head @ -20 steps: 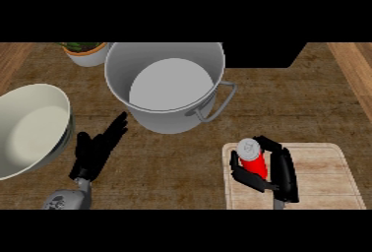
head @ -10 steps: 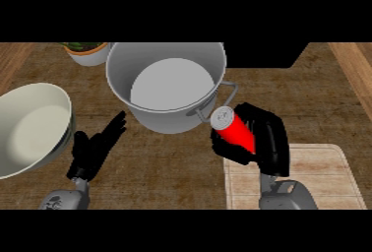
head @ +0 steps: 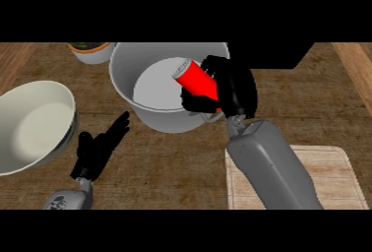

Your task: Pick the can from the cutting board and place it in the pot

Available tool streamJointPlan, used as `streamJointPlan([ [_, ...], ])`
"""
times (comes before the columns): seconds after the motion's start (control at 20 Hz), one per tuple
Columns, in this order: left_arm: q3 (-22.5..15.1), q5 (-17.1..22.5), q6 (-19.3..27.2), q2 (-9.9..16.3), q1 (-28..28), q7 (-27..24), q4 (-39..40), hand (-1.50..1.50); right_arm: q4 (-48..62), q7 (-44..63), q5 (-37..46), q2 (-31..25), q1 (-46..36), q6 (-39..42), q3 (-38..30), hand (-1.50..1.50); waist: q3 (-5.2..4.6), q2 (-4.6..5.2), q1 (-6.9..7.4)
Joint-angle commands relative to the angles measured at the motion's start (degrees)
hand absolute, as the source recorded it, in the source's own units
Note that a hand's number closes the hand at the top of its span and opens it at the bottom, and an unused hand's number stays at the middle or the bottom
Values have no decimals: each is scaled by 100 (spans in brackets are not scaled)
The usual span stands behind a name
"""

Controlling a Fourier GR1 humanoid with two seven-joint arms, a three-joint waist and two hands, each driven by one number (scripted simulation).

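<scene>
Can (head: 195, 78), lifted off the cutting board (head: 320, 170) moments ago, is now tilting over the pot (head: 156, 120); right hand (head: 229, 91) is gripping it, release pending.

A large cream bowl (head: 33, 127) sat at the left edge of the dark wooden counter (head: 167, 162), its hollow facing up, with part of it cut off by the view's edge. Near the top left stood a small white planter (head: 91, 52) holding something green, only its lower part showing. A black block (head: 269, 55) stood at the top edge, right of the pot.
</scene>
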Motion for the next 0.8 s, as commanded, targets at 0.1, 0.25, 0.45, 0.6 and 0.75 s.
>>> streamJointPlan([
  [0.1,-75,-95,29,-115,-70,0,123,0,2004,244,-251,3,-1484,-227,162,150,1,24,68],
  [0.25,142,195,-298,216,171,143,-279,0,2528,237,-290,3,-1823,-58,277,150,2,13,93],
  [0.45,-42,-40,20,-157,-327,184,78,0,3765,553,335,3,-2552,316,430,150,-7,73,157],
  [0.6,-64,-33,-132,-86,-315,114,178,0,4305,820,320,3,-2858,596,786,150,-7,71,207],
  [0.75,-161,-35,-192,-74,-244,189,-128,0,4946,844,-369,3,-3117,980,515,150,-2,109,441],
])
